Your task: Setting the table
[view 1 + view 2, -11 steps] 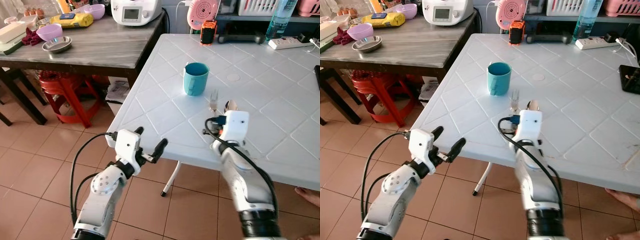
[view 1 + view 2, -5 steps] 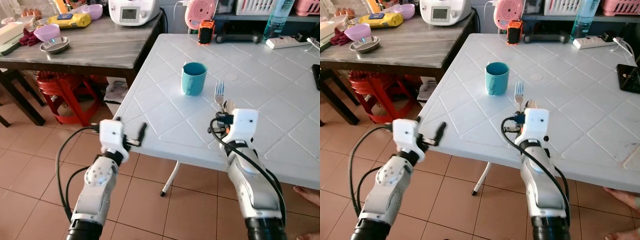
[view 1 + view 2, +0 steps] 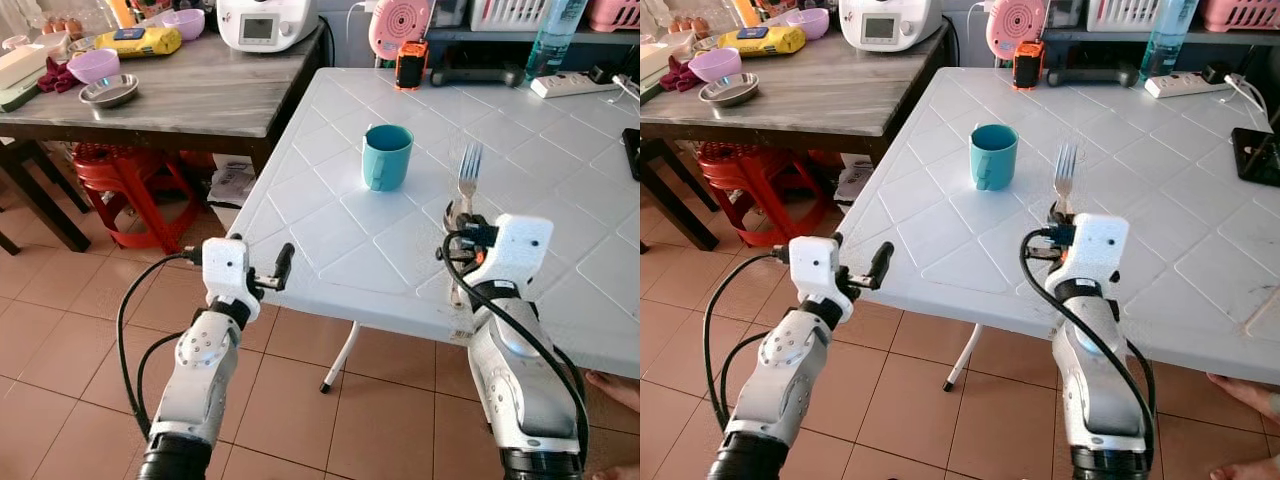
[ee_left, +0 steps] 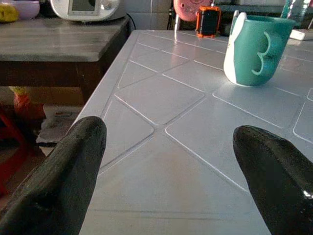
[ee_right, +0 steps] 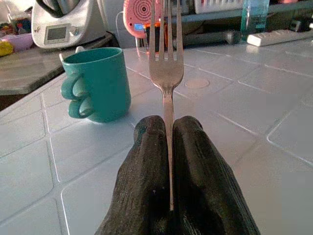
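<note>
A silver fork (image 3: 467,170) points away from me over the white plastic table (image 3: 330,225), its handle pinched in my right gripper (image 5: 168,139), which is shut on it above the table's near edge. A teal mug (image 3: 387,156) stands upright on the table, just left of the fork and farther back. My left gripper (image 3: 268,273) hovers at the table's near left corner, fingers (image 4: 54,171) apart and holding nothing. The mug (image 4: 254,46) lies well ahead of it.
A dark wooden side table (image 3: 190,90) to the left carries bowls, a yellow packet and a white appliance. A red stool (image 3: 135,180) stands under it. A pink fan, an orange device, a bottle and a power strip (image 3: 572,86) line the white table's far edge.
My right gripper has carried the fork rightward and raised it, so it stands farther from the mug. The left gripper has swung outward to the table corner and holds there.
</note>
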Available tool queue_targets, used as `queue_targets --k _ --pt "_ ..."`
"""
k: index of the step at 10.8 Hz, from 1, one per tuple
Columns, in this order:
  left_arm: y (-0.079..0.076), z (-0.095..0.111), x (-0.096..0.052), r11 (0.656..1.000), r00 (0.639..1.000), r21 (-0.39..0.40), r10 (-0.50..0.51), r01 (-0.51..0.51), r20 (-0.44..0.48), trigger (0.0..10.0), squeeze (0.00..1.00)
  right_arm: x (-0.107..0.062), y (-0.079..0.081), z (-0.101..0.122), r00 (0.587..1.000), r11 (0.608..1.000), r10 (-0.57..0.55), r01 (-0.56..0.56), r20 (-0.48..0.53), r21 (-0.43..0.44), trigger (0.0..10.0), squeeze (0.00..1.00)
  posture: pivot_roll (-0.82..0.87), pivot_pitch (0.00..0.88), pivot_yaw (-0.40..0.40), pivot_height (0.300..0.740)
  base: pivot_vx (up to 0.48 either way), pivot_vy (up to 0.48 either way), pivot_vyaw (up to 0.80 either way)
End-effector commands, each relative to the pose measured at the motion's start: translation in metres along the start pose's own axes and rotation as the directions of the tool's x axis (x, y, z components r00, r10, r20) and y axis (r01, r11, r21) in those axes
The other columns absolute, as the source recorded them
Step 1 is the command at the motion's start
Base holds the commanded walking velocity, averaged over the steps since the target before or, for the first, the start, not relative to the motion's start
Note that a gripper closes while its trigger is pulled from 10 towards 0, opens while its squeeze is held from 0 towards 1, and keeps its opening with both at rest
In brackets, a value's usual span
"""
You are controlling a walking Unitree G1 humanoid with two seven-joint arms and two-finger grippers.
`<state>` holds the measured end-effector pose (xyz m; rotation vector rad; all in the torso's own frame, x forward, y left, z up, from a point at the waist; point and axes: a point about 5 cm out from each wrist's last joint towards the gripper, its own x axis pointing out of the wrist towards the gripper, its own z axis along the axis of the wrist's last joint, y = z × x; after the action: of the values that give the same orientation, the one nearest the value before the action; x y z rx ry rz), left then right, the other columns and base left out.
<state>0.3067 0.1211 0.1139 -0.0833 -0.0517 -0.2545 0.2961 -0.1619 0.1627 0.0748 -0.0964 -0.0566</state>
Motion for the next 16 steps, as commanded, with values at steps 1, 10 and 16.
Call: queue_targets --k 1,10,16 --pt "0.0022 0.0003 0.0013 1.0 1.0 0.009 0.008 -0.008 0.0 10.0 0.0 -0.0017 0.0028 0.005 1.0 1.0 0.009 -0.009 0.016 0.011 10.0 0.0 -0.12 0.101 0.104 0.74 0.0 0.0 0.0" --pt "0.0008 -0.0025 0.0014 1.0 1.0 0.015 -0.004 0.004 -0.005 10.0 0.0 -0.0016 0.0085 0.0053 0.999 0.999 0.036 -0.036 0.025 0.019 10.0 0.0 -0.12 0.09 0.098 0.74 0.0 0.196 -0.13" --pt "0.0006 -0.0043 0.0006 1.0 1.0 0.019 -0.004 0.004 -0.009 10.0 0.0 -0.0014 0.0081 0.0056 0.999 0.999 0.032 -0.032 0.032 0.019 10.0 0.0 -0.12 0.09 0.1 0.74 0.0 0.324 0.0"
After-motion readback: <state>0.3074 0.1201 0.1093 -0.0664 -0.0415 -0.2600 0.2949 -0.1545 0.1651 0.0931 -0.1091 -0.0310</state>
